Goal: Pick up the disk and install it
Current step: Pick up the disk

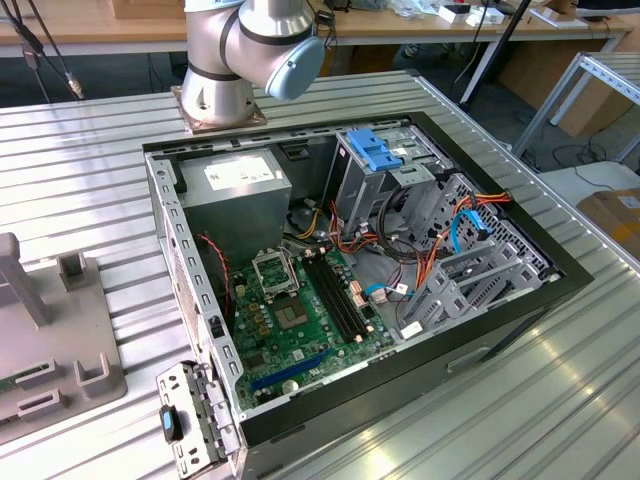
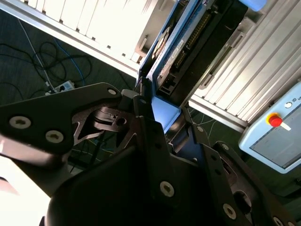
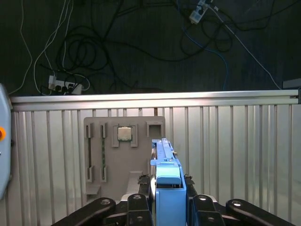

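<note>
In both wrist views my gripper [image 3: 166, 190] is shut on the disk [image 3: 162, 157], which stands edge-on between the dark fingers [image 3: 141, 207]. Its bright blue carrier frame [image 3: 168, 174] shows at the end nearest the camera. In the second wrist view the disk [image 2: 188, 42] reaches away from the gripper [image 2: 162, 113], with its dark underside and blue edge visible. It is held in the air above the slatted metal table [image 3: 225, 155]. The exterior view shows the open computer case [image 1: 350, 270] with its drive bay [image 1: 385, 170] at the far side.
A grey fixture plate [image 3: 94, 155] with a chip and memory sticks lies on the table below. In the case sit a grey power supply box [image 1: 235, 190], the green motherboard [image 1: 300, 310], loose cables and a blue tab [image 1: 375, 150]. The arm's base [image 1: 220, 90] stands behind the case.
</note>
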`<state>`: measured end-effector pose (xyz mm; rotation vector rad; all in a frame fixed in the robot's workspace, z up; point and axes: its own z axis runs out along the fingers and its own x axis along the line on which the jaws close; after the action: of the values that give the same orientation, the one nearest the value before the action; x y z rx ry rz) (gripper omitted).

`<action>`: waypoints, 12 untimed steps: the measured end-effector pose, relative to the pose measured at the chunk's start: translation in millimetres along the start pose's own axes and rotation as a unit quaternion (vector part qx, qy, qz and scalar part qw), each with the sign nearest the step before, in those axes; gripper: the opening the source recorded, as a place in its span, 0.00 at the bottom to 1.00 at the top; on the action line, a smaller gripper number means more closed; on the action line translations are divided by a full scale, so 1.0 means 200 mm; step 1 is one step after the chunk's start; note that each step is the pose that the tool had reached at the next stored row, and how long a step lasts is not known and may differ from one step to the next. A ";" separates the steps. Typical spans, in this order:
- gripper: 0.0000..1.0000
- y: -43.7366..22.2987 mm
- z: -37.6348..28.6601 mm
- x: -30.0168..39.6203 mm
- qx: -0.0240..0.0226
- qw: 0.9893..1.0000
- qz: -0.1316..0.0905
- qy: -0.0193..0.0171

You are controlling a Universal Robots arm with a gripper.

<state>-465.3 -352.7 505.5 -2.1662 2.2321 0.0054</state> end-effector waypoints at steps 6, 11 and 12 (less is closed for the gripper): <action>0.37 0.000 -0.001 0.000 0.000 1.000 0.000 0.000; 0.37 -0.048 -0.001 -0.001 0.000 1.000 0.000 0.000; 0.37 -0.056 0.000 -0.002 0.000 1.000 0.000 0.000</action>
<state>-454.1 -352.7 505.7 -2.1663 2.2322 0.0056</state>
